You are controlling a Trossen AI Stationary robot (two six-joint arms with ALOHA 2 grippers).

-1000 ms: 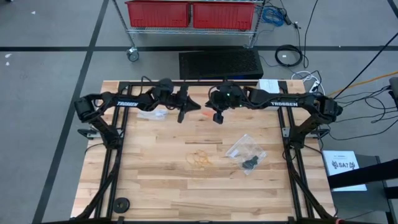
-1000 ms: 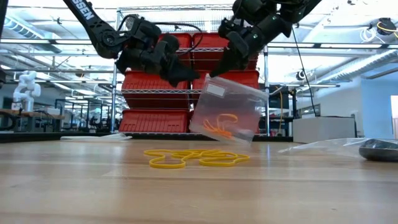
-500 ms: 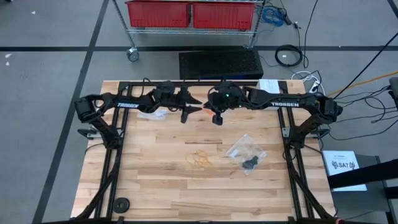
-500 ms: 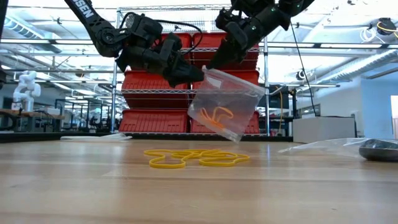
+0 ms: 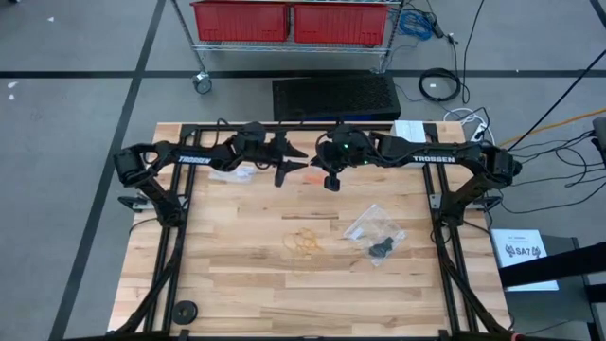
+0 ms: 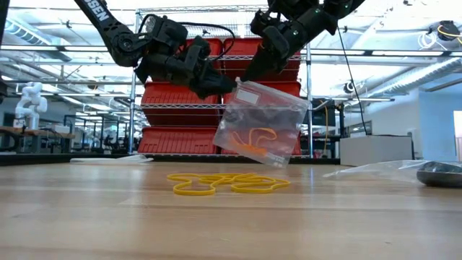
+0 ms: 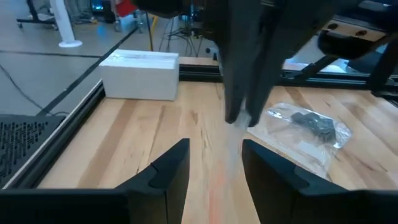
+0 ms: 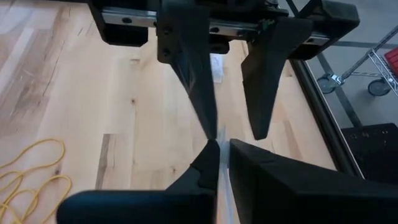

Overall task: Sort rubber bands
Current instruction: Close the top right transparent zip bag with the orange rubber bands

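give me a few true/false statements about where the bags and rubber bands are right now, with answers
1. The clear plastic bag with orange rubber bands inside hangs above the table. True.
2. Only the left tool touches that bag. False: the right tool pinches its top edge.
3. Yellow rubber bands lie loose on the wooden table. True.
4. The second clear bag with dark bands inside is held up by the right arm. False: it lies on the table, to the right of the yellow bands.
5. The yellow bands are inside a bag. False: they sit bare on the wood.
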